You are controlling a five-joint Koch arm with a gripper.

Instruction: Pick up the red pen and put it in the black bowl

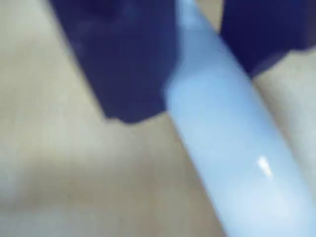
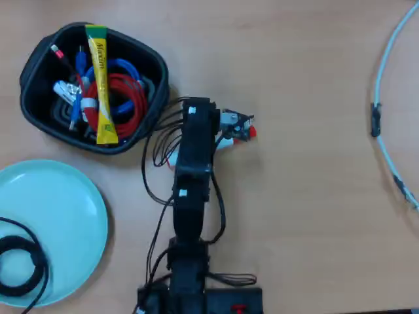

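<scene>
Between the two dark jaws of the gripper (image 1: 197,64) in the wrist view runs the pale barrel of the red pen (image 1: 232,148) — the jaws stand apart at either side of it, and whether they already press it cannot be told. In the overhead view the pen's red end (image 2: 251,133) peeps out just right of the arm. The step in hand seems the grasp. Next: close, lift, and carry left to the black bowl (image 2: 26,72), already crowded with cables and a yellow sachet (image 2: 101,85).
</scene>
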